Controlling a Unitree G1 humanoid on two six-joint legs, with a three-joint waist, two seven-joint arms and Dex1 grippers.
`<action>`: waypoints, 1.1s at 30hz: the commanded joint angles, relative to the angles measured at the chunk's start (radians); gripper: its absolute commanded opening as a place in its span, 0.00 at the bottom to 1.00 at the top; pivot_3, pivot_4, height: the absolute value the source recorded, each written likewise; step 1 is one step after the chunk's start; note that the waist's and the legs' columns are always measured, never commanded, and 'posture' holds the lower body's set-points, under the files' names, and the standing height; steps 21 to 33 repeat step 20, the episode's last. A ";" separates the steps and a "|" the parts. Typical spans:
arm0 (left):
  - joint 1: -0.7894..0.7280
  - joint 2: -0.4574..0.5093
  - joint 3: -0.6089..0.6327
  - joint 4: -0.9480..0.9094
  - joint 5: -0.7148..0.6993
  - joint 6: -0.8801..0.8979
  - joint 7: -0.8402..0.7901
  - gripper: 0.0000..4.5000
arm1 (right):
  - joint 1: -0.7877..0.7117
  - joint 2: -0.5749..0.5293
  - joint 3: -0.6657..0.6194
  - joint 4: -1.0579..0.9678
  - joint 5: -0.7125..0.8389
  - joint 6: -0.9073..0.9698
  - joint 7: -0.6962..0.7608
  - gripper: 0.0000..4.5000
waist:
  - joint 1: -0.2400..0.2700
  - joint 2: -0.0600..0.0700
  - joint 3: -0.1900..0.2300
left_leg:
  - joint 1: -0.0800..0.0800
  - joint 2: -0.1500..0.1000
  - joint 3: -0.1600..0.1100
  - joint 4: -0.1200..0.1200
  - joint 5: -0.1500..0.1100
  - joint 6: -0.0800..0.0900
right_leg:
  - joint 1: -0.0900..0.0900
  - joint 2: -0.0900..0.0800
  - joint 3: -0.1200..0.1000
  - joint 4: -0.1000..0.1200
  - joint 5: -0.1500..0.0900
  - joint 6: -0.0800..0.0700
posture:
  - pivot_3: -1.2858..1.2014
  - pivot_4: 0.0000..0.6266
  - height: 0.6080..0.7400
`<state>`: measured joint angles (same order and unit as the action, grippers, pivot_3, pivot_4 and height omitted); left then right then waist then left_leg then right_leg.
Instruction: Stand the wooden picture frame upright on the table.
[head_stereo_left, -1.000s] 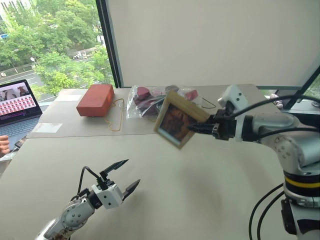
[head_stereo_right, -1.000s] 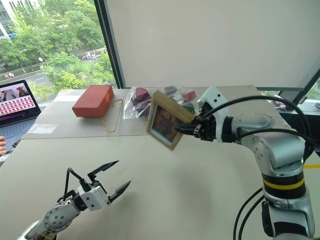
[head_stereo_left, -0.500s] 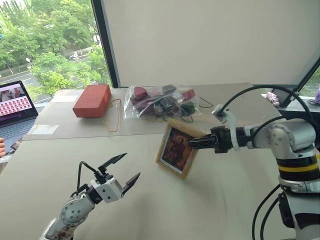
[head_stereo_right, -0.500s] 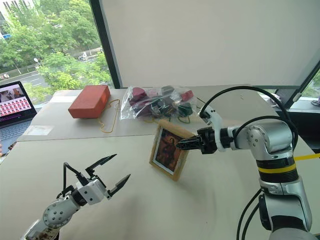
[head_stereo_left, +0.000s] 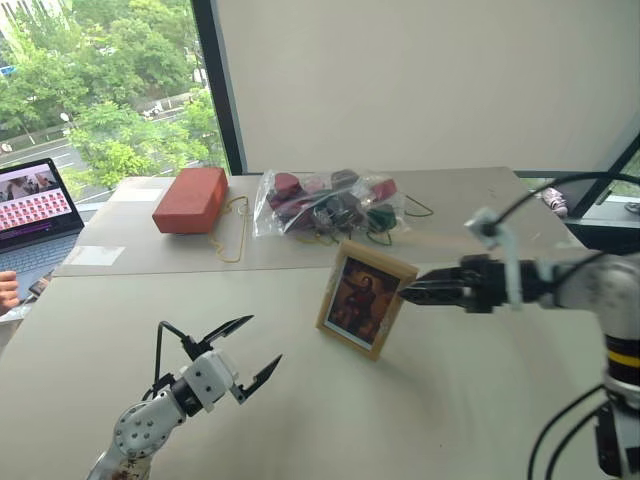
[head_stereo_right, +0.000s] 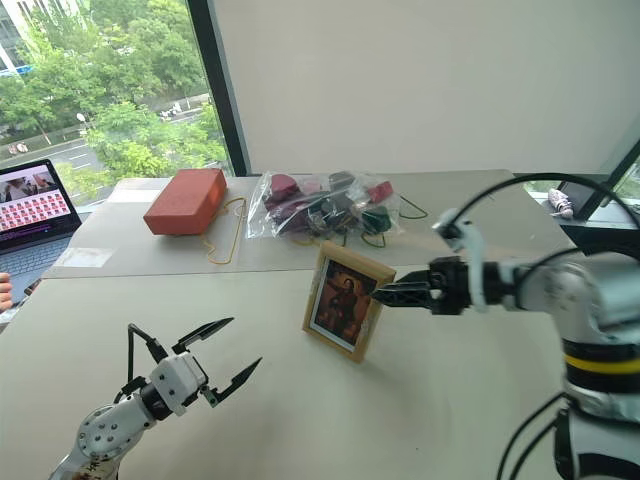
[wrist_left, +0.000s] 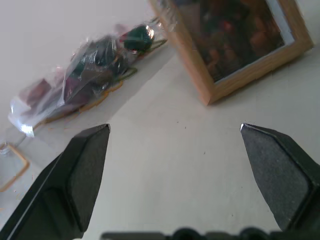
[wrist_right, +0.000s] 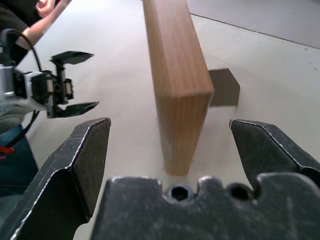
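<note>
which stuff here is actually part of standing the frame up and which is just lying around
Part of the job: wooden picture frame, table, right gripper.

Just lying about: red-orange block, plastic bag of small items, laptop, left gripper.

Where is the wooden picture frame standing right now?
The wooden picture frame stands upright near the middle of the table, just left of the right gripper and in front of the plastic bag.

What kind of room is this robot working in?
Probably an office or lab upstairs: a big window overlooks treetops and a street, an open laptop sits at the side, and plain beige tables fill the space.
</note>
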<state>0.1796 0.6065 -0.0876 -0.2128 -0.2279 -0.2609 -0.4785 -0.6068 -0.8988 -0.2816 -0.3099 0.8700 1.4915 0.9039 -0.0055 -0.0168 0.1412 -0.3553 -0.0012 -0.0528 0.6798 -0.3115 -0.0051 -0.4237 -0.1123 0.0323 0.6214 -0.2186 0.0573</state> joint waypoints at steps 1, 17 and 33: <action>0.018 -0.072 0.070 -0.145 -0.160 0.298 0.123 1.00 | 0.184 -0.033 -0.157 -0.236 0.055 -0.012 -0.031 0.99 | 0.002 -0.001 0.000 | 0.001 0.000 0.000 0.000 -0.001 0.001 | 0.001 0.000 0.000 0.000 0.000 0.000 | 0.52 0.24 1.00; -0.101 -0.289 0.133 -0.140 -0.091 0.540 0.308 1.00 | 0.726 0.611 0.210 -0.255 -0.779 -1.009 -0.872 0.99 | -0.015 -0.002 -0.001 | 0.004 -0.001 0.001 0.000 0.005 -0.008 | 0.001 0.001 0.004 -0.002 0.000 -0.001 | 0.52 0.24 1.00; -0.112 -0.302 0.144 -0.127 -0.089 0.540 0.301 1.00 | 0.718 0.632 0.206 -0.210 -0.795 -1.050 -0.874 0.99 | -0.015 -0.002 -0.001 | 0.004 0.000 0.000 0.000 0.005 -0.008 | 0.001 0.002 0.004 -0.002 0.000 -0.001 | 0.52 0.24 1.00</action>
